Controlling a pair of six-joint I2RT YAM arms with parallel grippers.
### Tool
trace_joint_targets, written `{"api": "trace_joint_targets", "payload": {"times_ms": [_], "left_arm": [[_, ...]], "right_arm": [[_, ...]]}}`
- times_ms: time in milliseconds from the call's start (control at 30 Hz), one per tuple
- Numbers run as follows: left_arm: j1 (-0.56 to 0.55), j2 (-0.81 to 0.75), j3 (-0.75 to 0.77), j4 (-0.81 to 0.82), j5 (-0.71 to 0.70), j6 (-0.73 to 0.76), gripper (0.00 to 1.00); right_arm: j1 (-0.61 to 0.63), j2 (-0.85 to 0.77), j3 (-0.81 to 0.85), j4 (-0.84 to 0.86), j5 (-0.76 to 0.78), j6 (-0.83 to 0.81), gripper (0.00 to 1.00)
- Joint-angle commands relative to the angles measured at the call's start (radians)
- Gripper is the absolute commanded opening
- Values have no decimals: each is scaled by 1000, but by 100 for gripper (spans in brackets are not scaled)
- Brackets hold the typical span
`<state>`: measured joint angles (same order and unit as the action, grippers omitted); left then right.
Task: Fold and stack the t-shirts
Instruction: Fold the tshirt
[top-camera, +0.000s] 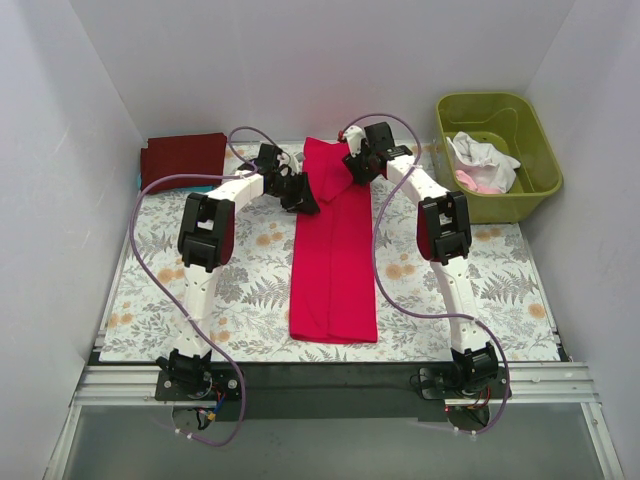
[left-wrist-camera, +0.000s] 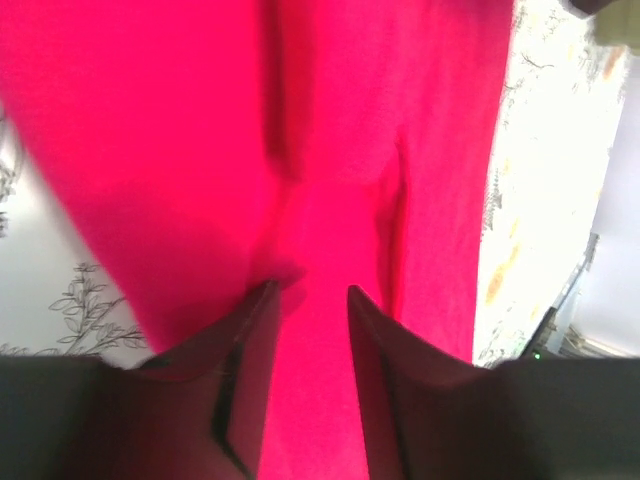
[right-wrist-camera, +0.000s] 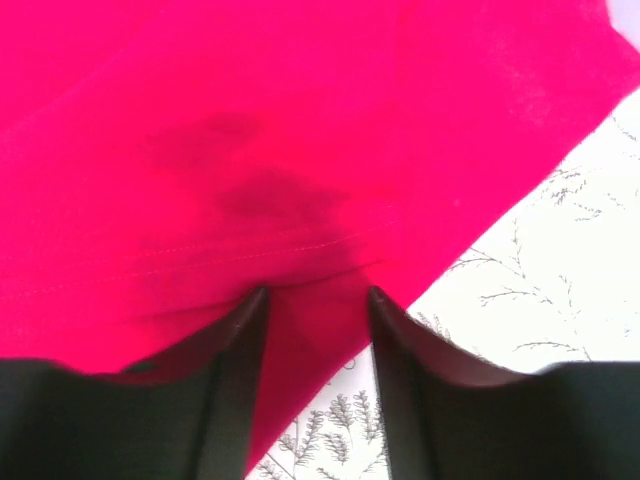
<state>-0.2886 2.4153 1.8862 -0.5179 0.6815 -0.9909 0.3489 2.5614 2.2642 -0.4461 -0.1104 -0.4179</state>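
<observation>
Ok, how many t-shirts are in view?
4: crimson t-shirt mid-table, maroon t-shirt folded far left, white t-shirt and pink t-shirt in the green tub; more may hide there.

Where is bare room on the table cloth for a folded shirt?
Free: table cloth between red t-shirt and left arm, and in front of the green tub. Crowded: far edge, with left gripper, right gripper and maroon t-shirt.

My left arm (top-camera: 200, 290) and right arm (top-camera: 455, 300) in white links with chunky black joint housings, thin lilac cables (top-camera: 135, 225) trailing off each, black base blocks (top-camera: 185, 372), my left gripper (left-wrist-camera: 310, 290) and right gripper (right-wrist-camera: 317, 292) with matte black tapered fingers (left-wrist-camera: 240, 380)
</observation>
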Motion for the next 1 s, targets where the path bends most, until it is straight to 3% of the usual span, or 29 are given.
{"api": "trace_joint_targets", "payload": {"times_ms": [0,67,133,167,233,367,433,500,600,633,733,767,833,933,967], "left_arm": [[14,-48,5,-5,-80,66,35],[17,-131,11,4,-73,87,50],[22,-227,10,9,-73,132,59],[23,-267,2,10,-71,149,74],[26,-380,-18,10,-68,226,84],[26,-606,-155,59,-21,353,86],[26,-711,-307,163,0,362,87],[26,-838,-399,214,33,415,88],[26,-959,-490,121,104,577,89],[26,-982,-516,-12,193,642,88],[14,-1079,-632,-279,272,877,89],[11,-1110,-675,-331,286,941,89],[-23,-1232,-786,-416,277,1098,89],[-141,-1419,-1010,-416,218,1172,87],[-176,-1455,-1097,-413,176,1181,84]], "right_arm": [[-4,-85,9,47,15,-10,58],[-4,-147,-9,49,-26,-13,70],[-4,-262,-60,53,-79,-13,76],[-4,-300,-78,52,-101,-13,80],[-5,-433,-156,52,-164,-24,83],[4,-648,-300,50,-170,-36,91],[13,-766,-398,49,-161,-58,91],[25,-878,-454,-3,-169,-123,98],[32,-1028,-584,-98,-306,-214,98],[51,-1062,-616,-170,-360,-231,98],[116,-1193,-774,-291,-402,-294,98],[134,-1230,-899,-305,-406,-304,96],[209,-1343,-1036,-315,-411,-346,93],[333,-1460,-1268,-289,-387,-369,86],[367,-1481,-1310,-257,-374,-360,79]]}}
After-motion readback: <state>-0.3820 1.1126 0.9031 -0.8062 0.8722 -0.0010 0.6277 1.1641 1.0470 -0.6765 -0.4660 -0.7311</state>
